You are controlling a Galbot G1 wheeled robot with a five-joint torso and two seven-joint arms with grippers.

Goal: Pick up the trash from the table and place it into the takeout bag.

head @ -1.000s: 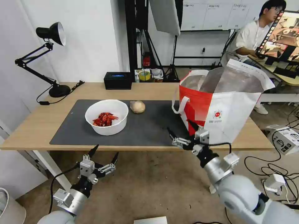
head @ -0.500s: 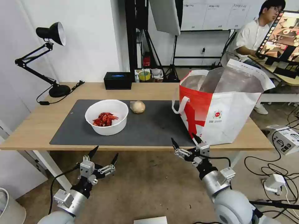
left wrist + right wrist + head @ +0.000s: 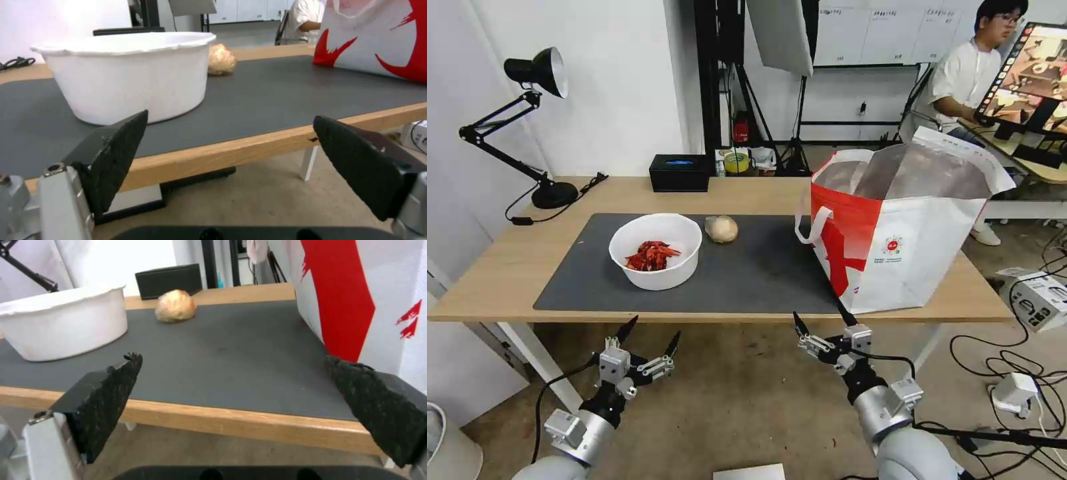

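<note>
Lowered and drawn back from the bag over the past second, my right hand [image 3: 822,327] now hangs at the front edge of the desk [image 3: 507,267], fingers spread wide and holding nothing, pointed up toward the dark mat [image 3: 754,273]. My left hand [image 3: 650,337] waits at the same low level in front of the bowl, likewise spread and empty, barely shifted from where it was. On the mat the white bowl [image 3: 656,250] of red shells [image 3: 652,255] sits to the left, and the beige lump [image 3: 721,228] lies just beyond it toward the middle, apart from the bowl. At the right end of the desk stands the red-and-white bag [image 3: 907,233], much taller than the bowl, its mouth propped open with the foil lining showing, which I judge leaves it ready to take things dropped from above. Behind the mat are a black box [image 3: 679,173] and, at the far left corner, a desk lamp [image 3: 534,120]; neither is trash. From my right wrist, the lump [image 3: 175,310] lies ahead between my open fingers [image 3: 104,396], with the bag's wall close on one side. I judge both hands are parked low so the desk is unobstructed before the next pick, with bowl and lump yet to go in.
</note>
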